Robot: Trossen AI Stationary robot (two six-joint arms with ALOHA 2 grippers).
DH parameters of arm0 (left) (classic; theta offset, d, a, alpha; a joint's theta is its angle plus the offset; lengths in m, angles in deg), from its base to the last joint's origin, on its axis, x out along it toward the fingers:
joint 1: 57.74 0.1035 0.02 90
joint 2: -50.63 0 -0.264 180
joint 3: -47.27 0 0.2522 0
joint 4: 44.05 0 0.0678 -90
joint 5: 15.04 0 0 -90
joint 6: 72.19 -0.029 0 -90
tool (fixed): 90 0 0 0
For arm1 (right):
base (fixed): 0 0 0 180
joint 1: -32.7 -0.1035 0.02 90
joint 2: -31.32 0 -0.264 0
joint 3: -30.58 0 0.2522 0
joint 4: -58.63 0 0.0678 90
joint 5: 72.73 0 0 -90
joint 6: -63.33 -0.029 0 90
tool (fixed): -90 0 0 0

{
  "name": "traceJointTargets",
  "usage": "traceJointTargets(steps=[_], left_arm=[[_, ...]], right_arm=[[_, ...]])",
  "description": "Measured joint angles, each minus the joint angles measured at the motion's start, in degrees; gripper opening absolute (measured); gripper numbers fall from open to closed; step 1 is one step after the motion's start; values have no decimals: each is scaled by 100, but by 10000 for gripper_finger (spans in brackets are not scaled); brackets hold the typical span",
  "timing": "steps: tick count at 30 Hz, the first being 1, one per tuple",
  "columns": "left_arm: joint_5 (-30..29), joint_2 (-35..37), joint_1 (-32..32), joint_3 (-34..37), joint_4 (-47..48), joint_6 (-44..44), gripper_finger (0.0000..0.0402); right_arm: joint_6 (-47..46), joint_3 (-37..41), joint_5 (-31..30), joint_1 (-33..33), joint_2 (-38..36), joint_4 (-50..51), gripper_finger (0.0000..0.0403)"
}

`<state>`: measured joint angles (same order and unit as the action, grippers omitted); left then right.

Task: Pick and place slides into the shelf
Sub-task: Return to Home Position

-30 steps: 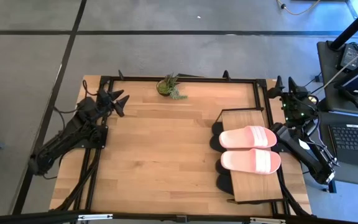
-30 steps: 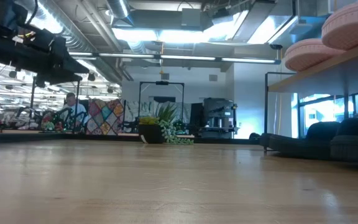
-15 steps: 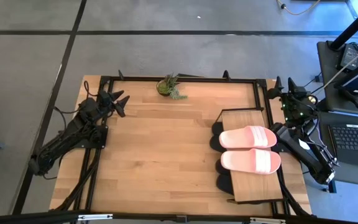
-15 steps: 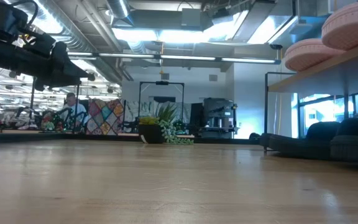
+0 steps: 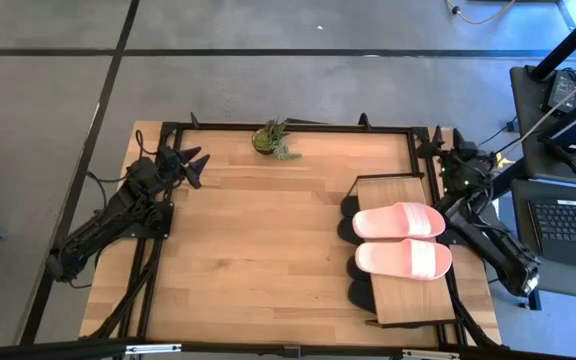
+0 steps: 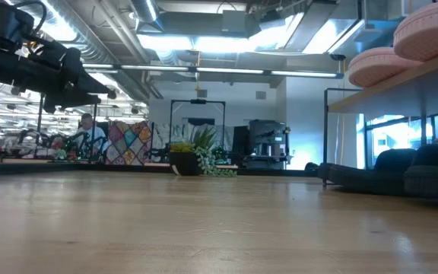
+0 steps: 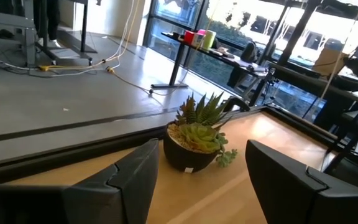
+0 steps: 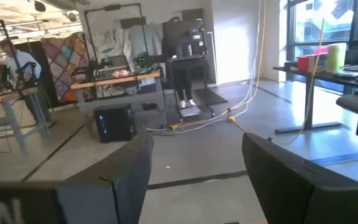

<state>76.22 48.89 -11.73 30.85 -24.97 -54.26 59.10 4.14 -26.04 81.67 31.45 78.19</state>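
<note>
Now: tabletop carries the shelf at right of frame w/ pink slides side by side on its top board, black slides tucked underneath, ends poking out left. Stowing looks done, hence both arms off at the edges: left gripper upper left, right gripper upper right. Fingers wide apart, holding nothing, touching nothing.

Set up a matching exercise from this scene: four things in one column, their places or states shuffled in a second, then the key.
1. pink slides
2. black slides
3. potted plant
4. left gripper

A. under the shelf board, toes poking out
B. open, raised over the far left of the table
C. on top of the shelf
D. at the table's far edge

Pairs: 1-C, 2-A, 3-D, 4-B
</note>
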Motion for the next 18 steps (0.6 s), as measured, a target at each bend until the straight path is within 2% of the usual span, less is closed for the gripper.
traceJointTargets(steps=[7,18], left_arm=[[7,0,-165,0,2,5,230],[11,0,-475,0,7,10,230]], right_arm=[[-20,555,266,46,0,-327,247],[-111,585,281,737,-2,-349,247]])
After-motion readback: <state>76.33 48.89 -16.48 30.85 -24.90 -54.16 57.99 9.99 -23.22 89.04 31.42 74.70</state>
